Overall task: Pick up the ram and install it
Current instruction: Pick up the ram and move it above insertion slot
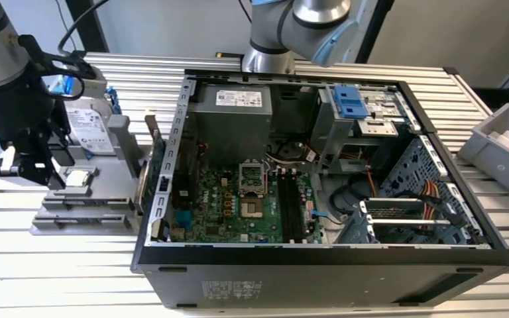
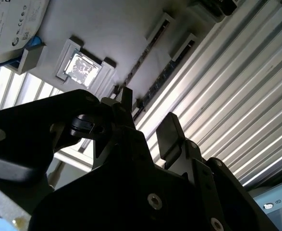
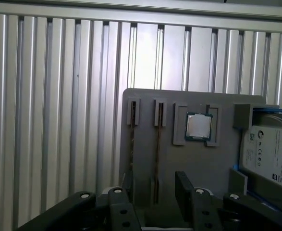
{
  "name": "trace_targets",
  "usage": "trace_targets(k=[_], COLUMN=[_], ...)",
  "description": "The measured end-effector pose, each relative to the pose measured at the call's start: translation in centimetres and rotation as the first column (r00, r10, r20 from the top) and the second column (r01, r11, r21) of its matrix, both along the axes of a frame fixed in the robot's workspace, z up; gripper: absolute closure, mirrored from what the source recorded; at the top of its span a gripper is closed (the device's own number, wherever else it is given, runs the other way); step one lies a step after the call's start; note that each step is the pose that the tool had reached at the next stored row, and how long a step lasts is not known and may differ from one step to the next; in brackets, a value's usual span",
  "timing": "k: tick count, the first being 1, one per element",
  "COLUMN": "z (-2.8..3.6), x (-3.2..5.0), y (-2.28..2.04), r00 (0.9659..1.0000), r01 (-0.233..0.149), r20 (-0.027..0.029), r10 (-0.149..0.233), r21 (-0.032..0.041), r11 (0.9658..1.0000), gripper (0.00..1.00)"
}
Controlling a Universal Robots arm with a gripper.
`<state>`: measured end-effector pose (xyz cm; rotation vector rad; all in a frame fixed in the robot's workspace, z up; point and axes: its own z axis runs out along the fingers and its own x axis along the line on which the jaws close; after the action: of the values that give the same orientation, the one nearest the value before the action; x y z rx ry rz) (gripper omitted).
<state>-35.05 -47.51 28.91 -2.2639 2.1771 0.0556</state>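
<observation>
In both wrist views the ram (image 3: 157, 154) (image 2: 168, 72) is a thin stick standing on edge in a slot of the grey holder (image 3: 198, 168) (image 1: 77, 215). A second thin stick (image 3: 132, 139) stands in the neighbouring slot. My gripper (image 3: 156, 192) (image 2: 148, 114) (image 1: 58, 180) is open and hovers over the holder. Its two dark fingers (image 3: 185, 188) straddle the line of the ram without touching it. The open computer case (image 1: 325, 255) with its green motherboard (image 1: 228, 205) lies to the exterior view's right of the holder.
On the holder sit a small square processor chip (image 3: 199, 126) (image 1: 77, 177) and a silver hard drive with a white label (image 3: 270, 154) (image 1: 89, 129). A grey bin (image 1: 502, 142) stands at the exterior view's far right. The ribbed metal table (image 1: 60, 278) surrounds everything.
</observation>
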Motion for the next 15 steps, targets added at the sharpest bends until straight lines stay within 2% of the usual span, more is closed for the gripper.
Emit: trace_targets(k=[7, 10, 15], z=[-1.29, -1.83, -2.66], x=[0.00, 0.00, 0.01], y=[-1.43, -1.65, -1.66], r00=[1.0000, 0.9999, 0.9999], r01=[0.004, 0.011, 0.015], r20=[-0.0001, 0.0001, 0.0001], r10=[-0.004, -0.011, -0.015], r21=[0.0006, 0.0007, 0.0007], r11=[1.0000, 0.9999, 0.9999], gripper=[0.00, 0.00, 0.00])
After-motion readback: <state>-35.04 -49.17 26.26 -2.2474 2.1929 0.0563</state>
